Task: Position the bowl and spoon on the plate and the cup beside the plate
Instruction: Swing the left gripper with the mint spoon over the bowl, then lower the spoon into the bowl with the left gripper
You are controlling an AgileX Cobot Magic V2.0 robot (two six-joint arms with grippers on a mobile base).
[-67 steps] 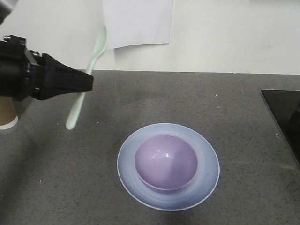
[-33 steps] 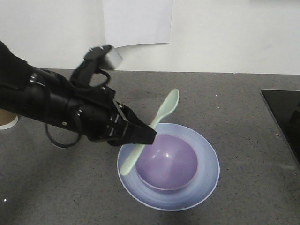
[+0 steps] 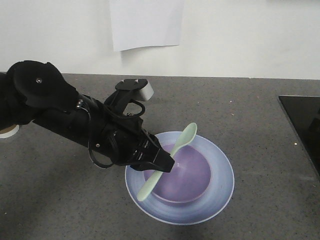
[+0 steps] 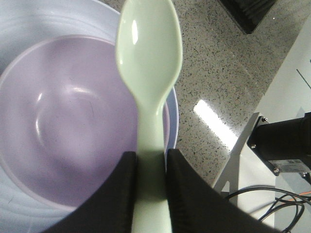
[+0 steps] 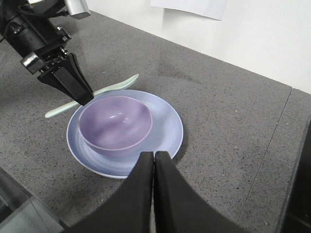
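Two arms are yours here, and only the left one is working: looking left of the plate, far off at the counter's left edge, you see just a sliver of the cup, its white base band peeking out from behind the black arm, well apart from the plate. Moving toward the plate, your left gripper reaches in from the plate's left side and hangs over its left rim, with its jaws clamped on the handle of the spoon; the left wrist view shows both black fingers pressing the flat handle from either side. The spoon is held off the surface at a slant, its handle end poking out past the plate's left rim and its oval head pointing up and away over the far side of the plate. The bowl sits upright in the middle of the plate, and the spoon crosses above the bowl's left edge; you cannot tell from these views whether it touches the bowl's rim. On the near side of the plate, your right gripper hovers high above the counter, its two fingers pressed together with nothing between them. To the right of the plate, well apart, a black panel lies on the counter.
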